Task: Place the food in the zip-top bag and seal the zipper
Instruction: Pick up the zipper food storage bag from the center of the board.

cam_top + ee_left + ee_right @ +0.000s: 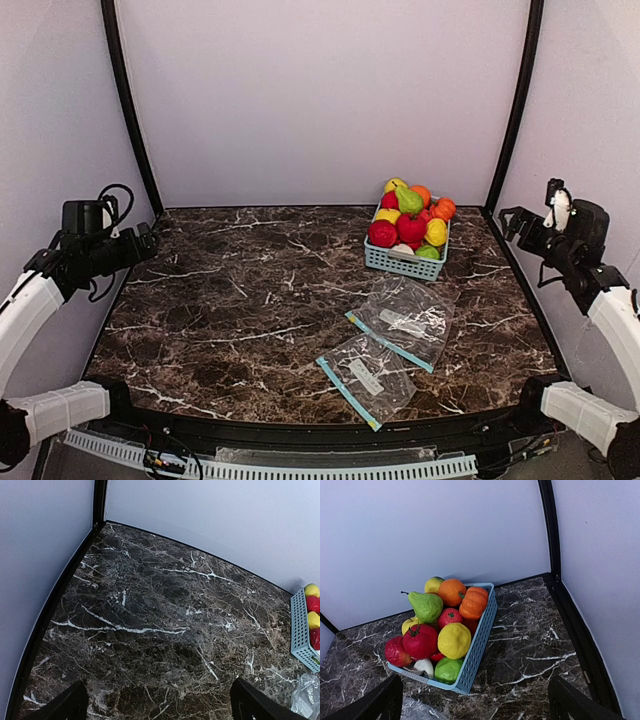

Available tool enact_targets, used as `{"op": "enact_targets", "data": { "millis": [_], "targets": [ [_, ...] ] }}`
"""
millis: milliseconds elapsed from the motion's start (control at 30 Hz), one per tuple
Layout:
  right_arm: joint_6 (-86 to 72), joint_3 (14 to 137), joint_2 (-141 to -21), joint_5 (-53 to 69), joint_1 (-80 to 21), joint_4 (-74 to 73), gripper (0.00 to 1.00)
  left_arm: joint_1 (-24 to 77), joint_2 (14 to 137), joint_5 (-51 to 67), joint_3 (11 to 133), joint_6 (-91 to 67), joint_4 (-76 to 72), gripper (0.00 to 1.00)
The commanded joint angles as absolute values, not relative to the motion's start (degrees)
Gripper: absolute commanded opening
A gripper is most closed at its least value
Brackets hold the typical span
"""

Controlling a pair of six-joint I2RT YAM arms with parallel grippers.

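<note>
While heaped in light-blue basket (400, 262) at far right, food (410, 215) well apart from both arms; far zip-top bag (405, 320) and near zip-top bag (368, 378) flat at near right; left gripper (145, 243) raised at left edge, fingers spread; right gripper (510, 222) at right edge, likewise spread.

White arm shells (28, 305), black joints (10, 432), looped cable (118, 192), black left claw (148, 240).

- Basket (300, 630): cut by right edge, left wrist view.
- Zip-top bag (417, 711): only a corner shows, right wrist view.
- White item (424, 666): half buried under fruit (453, 640), kind unclear.
</note>
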State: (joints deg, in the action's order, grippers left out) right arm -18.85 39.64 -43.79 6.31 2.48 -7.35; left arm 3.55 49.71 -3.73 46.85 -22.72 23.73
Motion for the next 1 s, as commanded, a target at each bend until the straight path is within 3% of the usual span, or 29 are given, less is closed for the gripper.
{"op": "enact_targets", "data": {
  "millis": [0,333,533,967],
  "targets": [
    [-19.7,43.6,-45.0,12.0,2.7,-16.9,0.99,3.4,46.0,-1.9,48.1,-22.8,34.5,1.0],
    [-15.7,46.8,-50.4,30.2,1.4,-22.4,0.99,3.4,38.6,6.8,51.1,-16.8,38.5,1.0],
    [-13.8,48.5,-56.2,16.3,-13.3,-29.3,0.92,5.6,37.1,13.3,49.0,-23.8,39.5,0.95],
    [-20.4,54.4,-77.7,-1.5,-41.5,-23.3,0.77,20.3,34.8,10.6,39.2,-34.8,34.5,0.91]
  ]
}}
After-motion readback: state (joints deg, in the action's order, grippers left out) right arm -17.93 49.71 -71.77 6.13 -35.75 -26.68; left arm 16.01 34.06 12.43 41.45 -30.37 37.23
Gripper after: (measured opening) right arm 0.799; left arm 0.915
